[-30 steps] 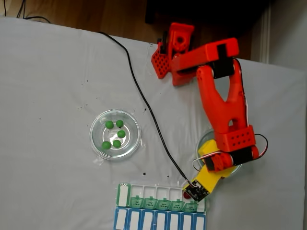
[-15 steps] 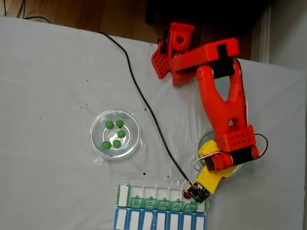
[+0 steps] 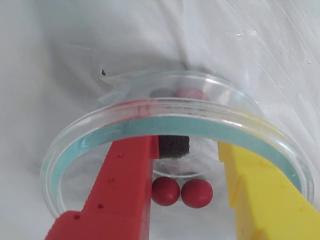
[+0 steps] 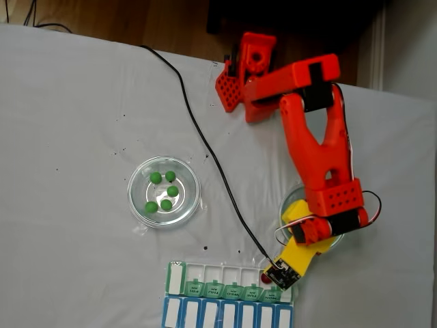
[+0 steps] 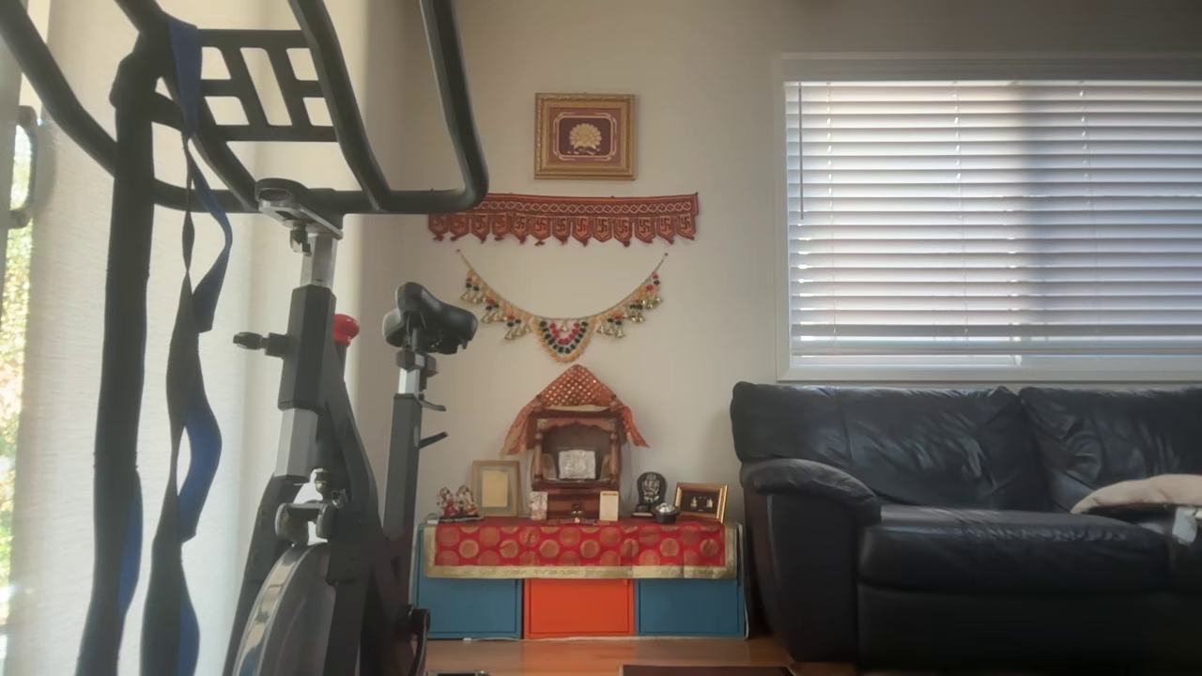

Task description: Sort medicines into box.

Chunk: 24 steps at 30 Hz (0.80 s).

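1. Gripper (image 3: pixel 185 165) is hanging over a glass dish (image 3: pixel 75 150) in the wrist view, fingers spread wide, gripping nothing; I am seeing two red balls (image 3: pixel 181 192) between them.
2. I am reading the fixed view for the rest: green balls (image 4: pixel 162 190) are sitting in another dish (image 4: pixel 136 205), the box (image 4: pixel 205 270) is lying at the bottom edge, and a red ball (image 4: pixel 265 278) is resting in it.

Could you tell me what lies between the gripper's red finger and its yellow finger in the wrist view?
Two dark red balls lie side by side in the glass dish, between the open gripper's fingers.
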### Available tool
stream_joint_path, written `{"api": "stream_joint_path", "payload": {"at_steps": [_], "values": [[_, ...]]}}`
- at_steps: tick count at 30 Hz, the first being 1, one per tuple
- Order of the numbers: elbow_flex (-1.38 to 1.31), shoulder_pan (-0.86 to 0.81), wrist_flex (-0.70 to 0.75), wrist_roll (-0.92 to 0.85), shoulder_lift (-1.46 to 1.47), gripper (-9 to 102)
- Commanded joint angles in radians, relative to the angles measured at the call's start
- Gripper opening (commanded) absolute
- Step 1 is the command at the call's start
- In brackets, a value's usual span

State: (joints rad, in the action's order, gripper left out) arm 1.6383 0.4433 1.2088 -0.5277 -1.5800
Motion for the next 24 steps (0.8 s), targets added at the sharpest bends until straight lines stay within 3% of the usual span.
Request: {"api": "stream_joint_path", "payload": {"at_steps": [1, 16, 24], "values": [[-0.018, -0.006, -0.017, -0.012, -0.04, 6], [-0.034, -0.005, 0.008, 0.02, -0.055, 1], [-0.129, -0.003, 0.178, 0.103, -0.164, 1]]}}
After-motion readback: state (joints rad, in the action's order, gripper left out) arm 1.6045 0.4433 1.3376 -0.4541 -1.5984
